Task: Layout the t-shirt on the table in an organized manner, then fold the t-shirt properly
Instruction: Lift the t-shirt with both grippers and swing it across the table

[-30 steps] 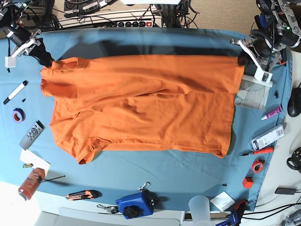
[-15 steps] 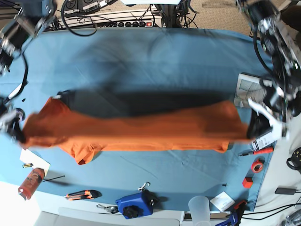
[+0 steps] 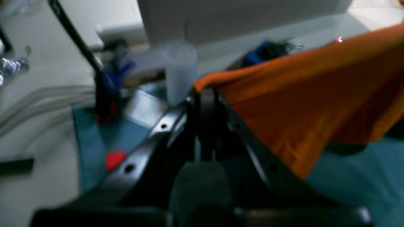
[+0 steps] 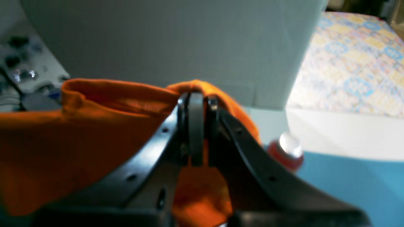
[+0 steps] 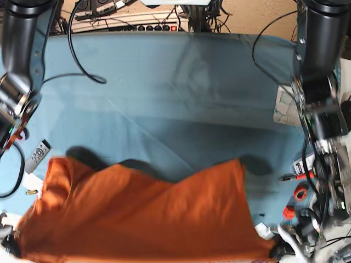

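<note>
Teal tabletop [image 5: 164,98] lies mostly bare; your t-shirt [image 5: 148,213] hangs at its near edge, left hand [image 3: 205,94] and right hand [image 4: 195,97] each pinching a corner. Soft, light cloth: hold the corners taut.

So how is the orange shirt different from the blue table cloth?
The t-shirt is bright orange and rumpled; the table cloth is teal-blue and lies mostly smooth. The t-shirt is held up by the left claw and the right claw; the table cloth lies flat, ungripped. Both are soft fabric.
</note>
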`<action>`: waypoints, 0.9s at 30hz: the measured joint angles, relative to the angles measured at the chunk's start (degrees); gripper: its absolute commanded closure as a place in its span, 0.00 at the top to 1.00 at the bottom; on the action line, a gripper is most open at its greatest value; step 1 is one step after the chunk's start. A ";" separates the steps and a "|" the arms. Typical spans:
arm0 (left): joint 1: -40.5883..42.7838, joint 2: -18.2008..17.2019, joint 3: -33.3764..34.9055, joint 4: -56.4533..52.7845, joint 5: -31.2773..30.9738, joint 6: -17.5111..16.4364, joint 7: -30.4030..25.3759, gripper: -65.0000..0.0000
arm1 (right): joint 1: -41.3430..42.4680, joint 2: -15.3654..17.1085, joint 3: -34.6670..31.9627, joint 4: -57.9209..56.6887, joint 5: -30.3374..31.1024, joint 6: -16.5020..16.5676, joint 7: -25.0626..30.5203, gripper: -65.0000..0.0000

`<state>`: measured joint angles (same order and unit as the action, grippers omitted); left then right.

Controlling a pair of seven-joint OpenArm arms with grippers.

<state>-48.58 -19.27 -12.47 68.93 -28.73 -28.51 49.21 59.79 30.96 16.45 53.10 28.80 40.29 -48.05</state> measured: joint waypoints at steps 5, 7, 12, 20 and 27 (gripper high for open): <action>-9.03 -0.94 0.04 -1.38 -0.90 2.84 9.79 0.00 | 7.76 0.35 -0.02 -1.66 1.38 0.02 -3.82 0.00; -10.60 -2.43 0.15 -1.05 -4.87 3.17 11.65 0.00 | 10.36 0.68 0.00 -1.60 4.85 0.02 -10.23 0.00; -7.32 -6.56 0.02 -1.22 -10.21 3.39 16.65 0.00 | 10.32 2.75 -0.02 -1.36 10.64 0.09 -20.52 0.00; 1.44 -7.76 0.26 -1.09 -19.17 2.27 22.93 0.00 | 4.76 9.49 0.09 -0.42 26.60 0.13 -33.66 0.00; 10.75 -8.52 -3.63 1.42 -20.22 2.54 25.42 0.00 | -12.55 8.15 0.26 5.97 28.44 -0.07 -34.18 0.00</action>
<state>-37.82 -27.79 -16.10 70.35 -48.95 -25.98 74.63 47.24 39.11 16.71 59.07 57.23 40.23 -82.24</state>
